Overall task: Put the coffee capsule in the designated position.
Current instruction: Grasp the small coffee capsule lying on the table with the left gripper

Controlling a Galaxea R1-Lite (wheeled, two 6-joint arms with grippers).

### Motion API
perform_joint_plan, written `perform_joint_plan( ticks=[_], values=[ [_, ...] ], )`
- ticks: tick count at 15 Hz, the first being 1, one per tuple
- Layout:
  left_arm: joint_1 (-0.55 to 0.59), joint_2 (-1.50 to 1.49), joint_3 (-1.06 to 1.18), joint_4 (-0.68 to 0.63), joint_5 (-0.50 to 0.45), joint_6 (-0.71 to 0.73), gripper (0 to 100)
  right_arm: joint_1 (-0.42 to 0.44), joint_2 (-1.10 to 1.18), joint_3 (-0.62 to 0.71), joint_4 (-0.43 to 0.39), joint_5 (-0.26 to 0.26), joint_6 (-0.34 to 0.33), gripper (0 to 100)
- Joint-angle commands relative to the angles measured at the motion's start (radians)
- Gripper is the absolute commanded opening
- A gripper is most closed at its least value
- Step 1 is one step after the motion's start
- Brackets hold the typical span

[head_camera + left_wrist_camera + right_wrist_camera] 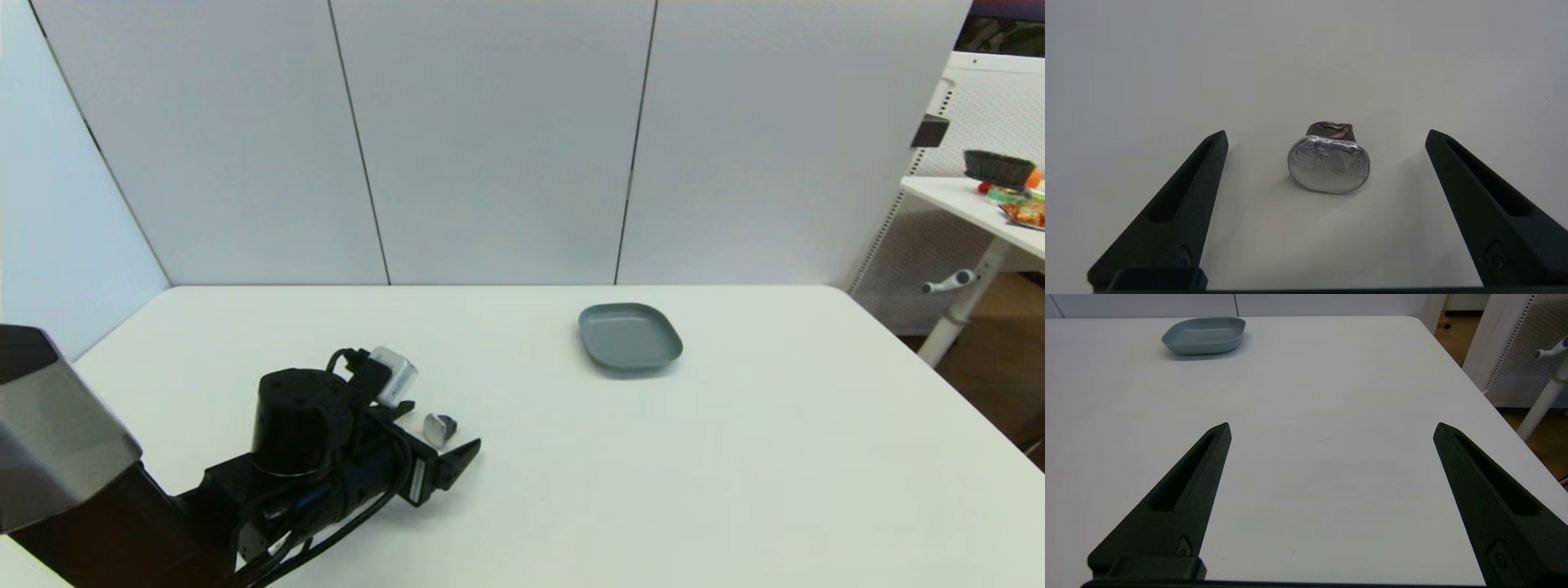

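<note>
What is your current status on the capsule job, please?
Left tool open, low at the coffee capsule. Capsule on its side on the table, ungrasped. Right tool open, idle over the table. Grey dish empty; path clear.

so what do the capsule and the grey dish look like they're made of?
Coffee capsule: the face looks like thin metal foil, silvery and wrinkled with glints; the dark body behind it is crumpled, probably thin foil or aluminium too. Grey dish: likely moulded plastic or melamine, with an even matte blue-grey surface, soft rounded rim and no glaze shine, though ceramic can't be ruled out.
</note>
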Motion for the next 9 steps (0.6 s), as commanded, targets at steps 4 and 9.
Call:
perform_joint_plan(
  ticks=[4, 9],
  values=[
    [0.002, 0.045, 0.001, -0.056, 0.000, -0.019, 100, 0.000, 0.001, 0.006, -0.001, 0.000, 0.001, 100],
    [0.003, 0.059, 0.000, -0.064, 0.000, -0.031, 100, 0.000, 0.001, 0.006, -0.001, 0.000, 0.001, 100]
  ],
)
